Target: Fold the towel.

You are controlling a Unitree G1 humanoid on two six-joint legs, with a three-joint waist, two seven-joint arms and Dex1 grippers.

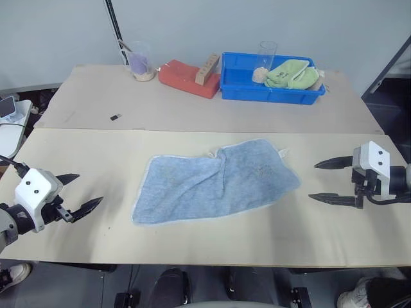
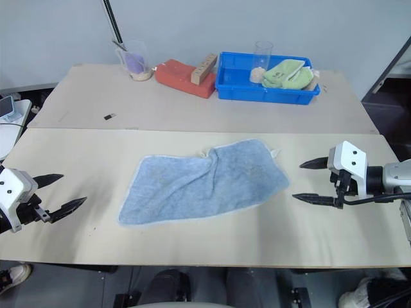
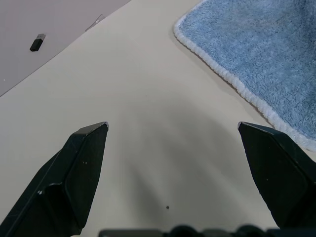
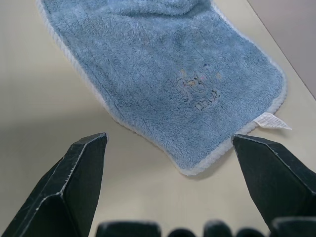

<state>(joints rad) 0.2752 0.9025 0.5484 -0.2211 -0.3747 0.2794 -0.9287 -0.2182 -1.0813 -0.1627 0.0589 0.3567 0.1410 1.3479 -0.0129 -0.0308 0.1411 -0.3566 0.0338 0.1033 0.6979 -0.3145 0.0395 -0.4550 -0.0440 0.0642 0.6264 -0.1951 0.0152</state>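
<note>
Beige tabletop (image 1: pixel 192 244) is filling most of your head view, and the towel (image 1: pixel 215 183) is lying spread but rumpled at its centre, a crease running down the middle and the white loop tag sticking out at its right edge. Toward the top of the frame a blue bin (image 1: pixel 270 80) is holding a lime-green cloth (image 1: pixel 292 74), with a red block (image 1: pixel 189 78) just left of it. Your left gripper (image 1: pixel 80 192) is hovering at lower left, fingers spread wide, gripping nothing. Your right gripper (image 1: pixel 321 181) is hanging at the right, fingers equally far apart, just beside the towel's corner without touching.
</note>
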